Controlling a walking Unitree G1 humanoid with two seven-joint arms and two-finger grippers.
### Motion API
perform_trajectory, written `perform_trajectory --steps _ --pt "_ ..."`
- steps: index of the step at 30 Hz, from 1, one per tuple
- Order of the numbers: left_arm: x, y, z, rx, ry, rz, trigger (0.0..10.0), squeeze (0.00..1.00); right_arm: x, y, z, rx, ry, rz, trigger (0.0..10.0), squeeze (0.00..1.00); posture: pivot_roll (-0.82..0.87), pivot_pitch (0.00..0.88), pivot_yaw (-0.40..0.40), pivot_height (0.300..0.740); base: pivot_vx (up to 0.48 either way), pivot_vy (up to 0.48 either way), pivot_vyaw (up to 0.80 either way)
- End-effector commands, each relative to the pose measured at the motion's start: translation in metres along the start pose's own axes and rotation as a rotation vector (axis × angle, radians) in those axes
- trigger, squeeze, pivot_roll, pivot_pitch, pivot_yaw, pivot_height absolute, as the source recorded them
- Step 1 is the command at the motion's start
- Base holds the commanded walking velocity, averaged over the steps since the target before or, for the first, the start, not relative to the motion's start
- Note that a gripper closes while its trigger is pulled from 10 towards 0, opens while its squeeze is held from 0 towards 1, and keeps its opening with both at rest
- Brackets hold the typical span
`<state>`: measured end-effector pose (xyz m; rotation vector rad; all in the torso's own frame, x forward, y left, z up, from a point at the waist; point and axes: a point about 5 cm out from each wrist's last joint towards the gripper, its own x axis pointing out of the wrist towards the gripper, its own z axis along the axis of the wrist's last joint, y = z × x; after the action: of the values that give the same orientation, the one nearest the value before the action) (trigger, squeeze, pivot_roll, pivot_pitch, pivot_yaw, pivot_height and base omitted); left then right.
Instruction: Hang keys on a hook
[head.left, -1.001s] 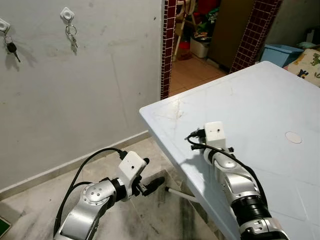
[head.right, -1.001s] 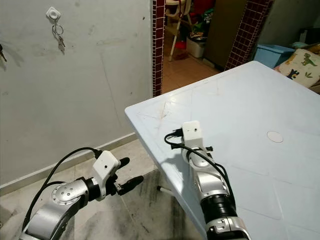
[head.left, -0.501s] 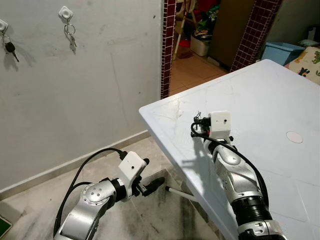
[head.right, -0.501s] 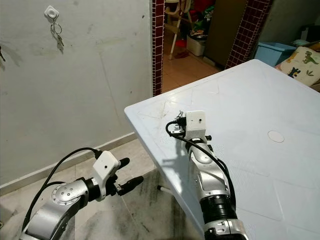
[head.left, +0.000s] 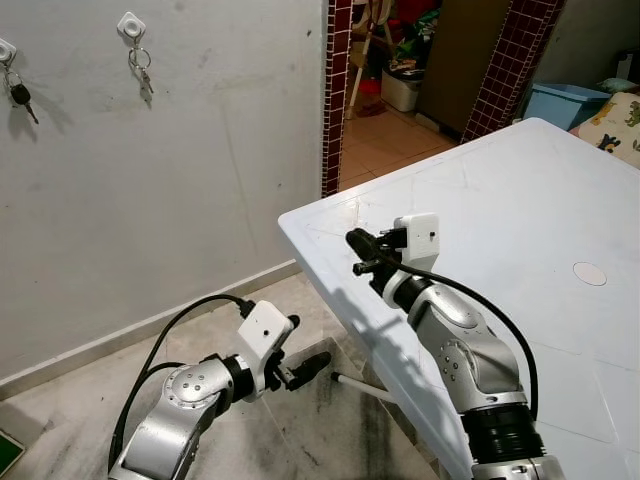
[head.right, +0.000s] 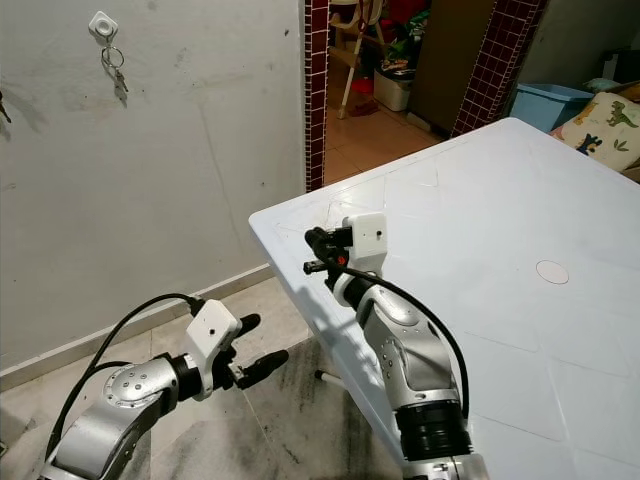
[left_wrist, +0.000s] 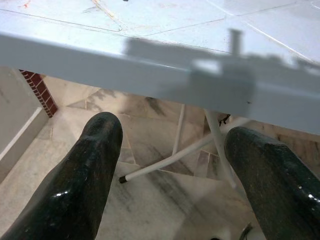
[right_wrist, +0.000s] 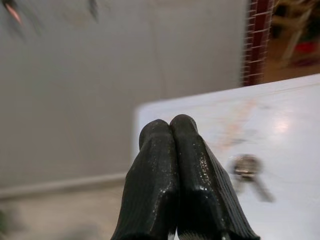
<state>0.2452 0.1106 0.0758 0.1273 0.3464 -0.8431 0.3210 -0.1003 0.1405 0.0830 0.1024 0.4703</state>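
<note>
My right gripper (head.left: 360, 246) hovers over the white table's (head.left: 520, 190) near corner, pointing toward the wall, its fingers (right_wrist: 155, 165) pressed shut with nothing between them. In the right wrist view a blurred key ring (right_wrist: 246, 166) lies flat on the tabletop to the right of the fingers. Two white hooks are on the grey wall: one hook (head.left: 131, 27) carries a bunch of keys (head.left: 144, 78), and the other hook (head.left: 5, 48) at the far left carries a dark key (head.left: 21, 96). My left gripper (head.left: 304, 346) is low beside the table, open and empty.
The table's edge (left_wrist: 150, 60) and its white legs (left_wrist: 175, 155) are right in front of the left gripper. A tiled doorway (head.left: 400, 80) opens behind the table's corner. A blue bin (head.left: 565, 105) stands at the far right. Marble floor lies below the wall.
My right wrist has swung up off the tabletop and turned, so the shut fingers now point toward the wall. The left arm has stayed put.
</note>
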Motion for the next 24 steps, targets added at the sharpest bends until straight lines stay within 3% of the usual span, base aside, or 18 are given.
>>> perform_trajectory --steps 1,6,9,14,16,24 --pt "0.000 0.003 0.000 0.004 0.005 0.001 10.0 0.00 0.000 0.000 0.002 -0.072 -0.009 -0.034 10.0 1.00 0.04 0.000 0.019 0.740 0.000 0.000 0.00" --pt "-0.001 0.003 0.002 0.021 -0.003 0.022 10.0 0.00 0.000 0.003 -0.009 -0.183 0.018 -0.074 10.0 1.00 0.04 0.000 0.019 0.740 0.000 0.000 0.00" --pt "-0.004 0.007 0.004 0.021 -0.025 0.070 10.0 0.00 0.001 0.002 -0.013 -0.164 0.020 -0.090 10.0 1.00 0.04 0.000 0.022 0.740 0.000 0.000 0.00" --pt "-0.012 0.024 0.009 0.000 -0.080 0.259 10.0 0.00 0.008 -0.005 -0.023 -0.179 0.029 -0.173 10.0 1.00 0.06 0.000 0.020 0.740 0.000 0.000 0.00" --pt "-0.016 0.032 0.011 -0.045 -0.103 0.356 10.0 0.00 0.013 -0.011 -0.025 -0.199 0.033 -0.217 10.0 1.00 0.07 0.000 0.020 0.740 0.000 0.000 0.00" --pt "-0.020 0.032 0.008 -0.034 -0.089 0.386 10.0 0.00 0.027 -0.012 -0.035 -0.180 0.087 -0.277 10.0 1.00 0.10 0.004 0.025 0.740 0.000 0.000 0.00"
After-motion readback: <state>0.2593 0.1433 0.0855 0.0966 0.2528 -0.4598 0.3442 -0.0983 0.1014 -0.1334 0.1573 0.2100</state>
